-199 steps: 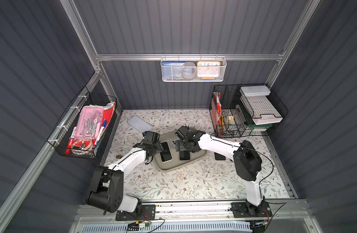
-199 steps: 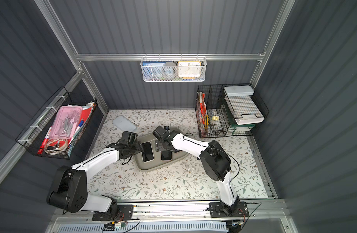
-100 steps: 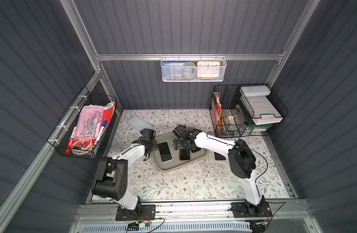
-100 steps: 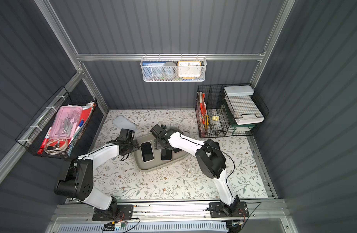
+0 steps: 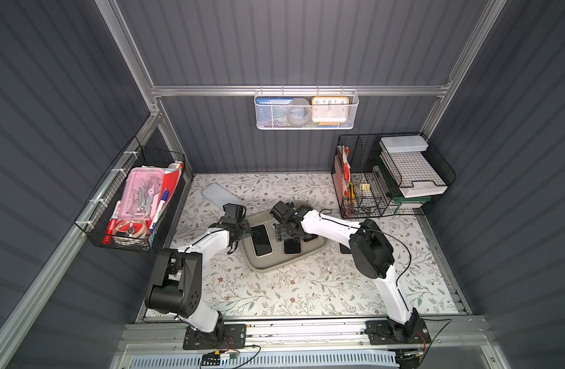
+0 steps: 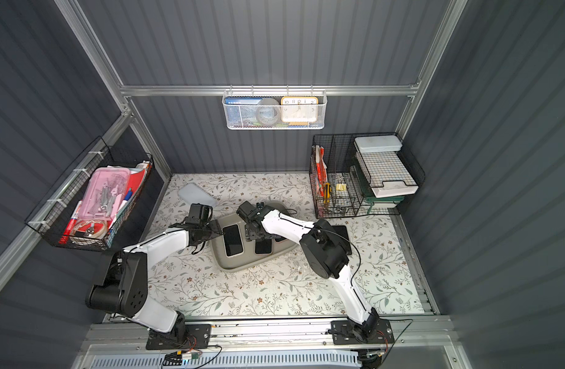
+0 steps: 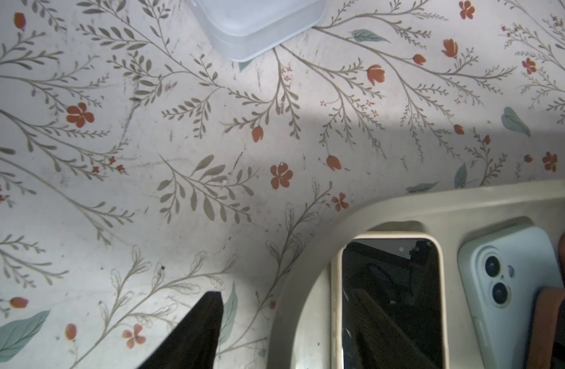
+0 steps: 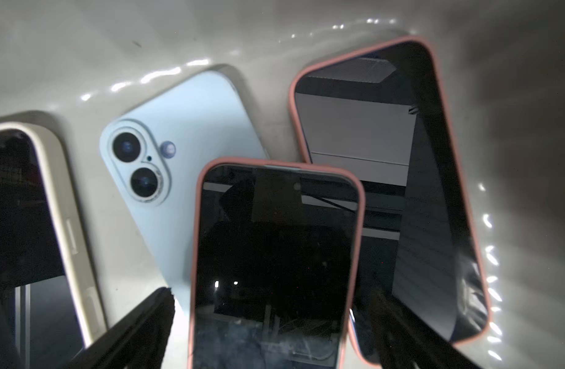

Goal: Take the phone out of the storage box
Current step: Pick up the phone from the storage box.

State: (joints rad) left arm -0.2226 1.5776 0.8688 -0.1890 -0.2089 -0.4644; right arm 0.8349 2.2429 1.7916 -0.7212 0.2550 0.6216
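The storage box (image 5: 276, 266) (image 6: 239, 263) is a grey-beige tray in the middle of the floral table, holding several phones. A cream-cased phone (image 5: 261, 240) (image 7: 391, 303) lies screen up at its left side. Beside it are a pale blue phone (image 8: 185, 127) lying face down and two pink-cased phones (image 8: 274, 255) (image 8: 434, 191). My left gripper (image 5: 247, 231) (image 7: 287, 292) is open astride the tray's left rim, one finger (image 7: 194, 332) over the table, the other over the cream phone's screen. My right gripper (image 5: 287, 233) (image 8: 271, 292) is open with a finger (image 8: 140, 329) on either side of the nearer pink-cased phone.
A flat pale bluish slab (image 5: 217, 195) (image 7: 258, 25) lies behind the left gripper. A dark phone (image 6: 340, 231) lies on the table right of the tray, partly under the right arm. Black wire baskets stand at the back right (image 5: 393, 175) and hang on the left wall (image 5: 134, 201).
My left gripper drew back from over the cream phone to the tray's left rim and its jaws narrowed somewhat. The right gripper shifted slightly left over the tray.
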